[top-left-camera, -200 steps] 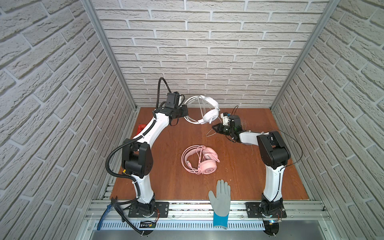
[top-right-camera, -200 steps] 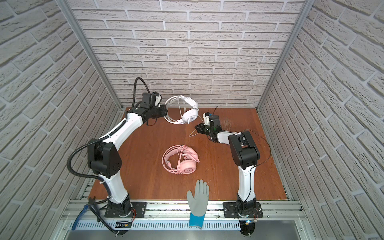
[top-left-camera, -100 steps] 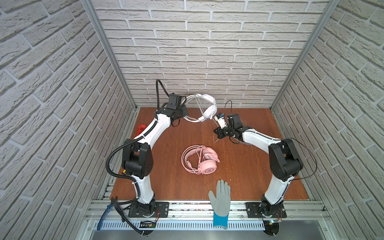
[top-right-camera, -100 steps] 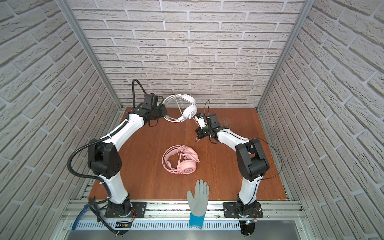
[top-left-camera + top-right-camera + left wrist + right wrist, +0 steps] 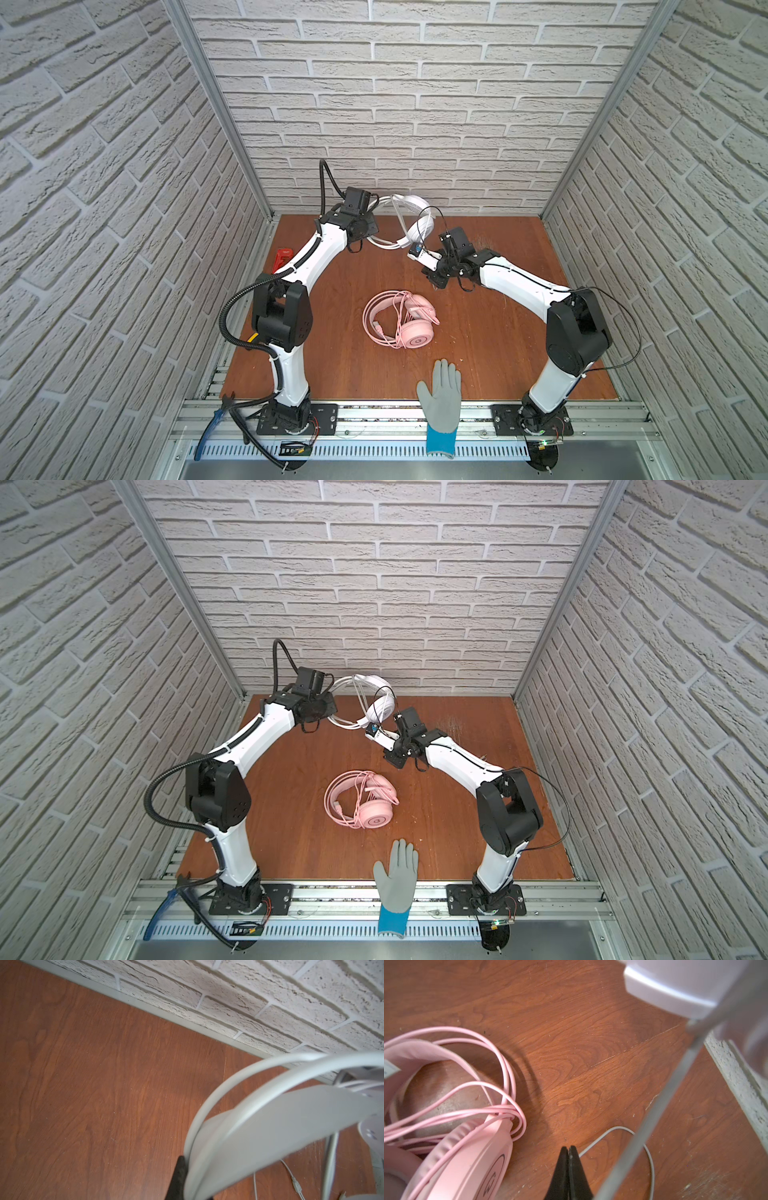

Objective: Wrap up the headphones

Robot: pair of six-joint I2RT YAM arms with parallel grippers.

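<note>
One white headset (image 5: 419,227), one pink headset (image 5: 417,336)

White headphones (image 5: 420,226) raised at back, white cable (image 5: 616,1128) trailing; pink headphones (image 5: 417,334) flat, central, pink cable (image 5: 500,1110) wound round

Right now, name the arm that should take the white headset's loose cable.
Probably right. The left gripper is clamped on the white headset's headband, holding it up; the right gripper's shut tips sit beside the loose cable.
</note>
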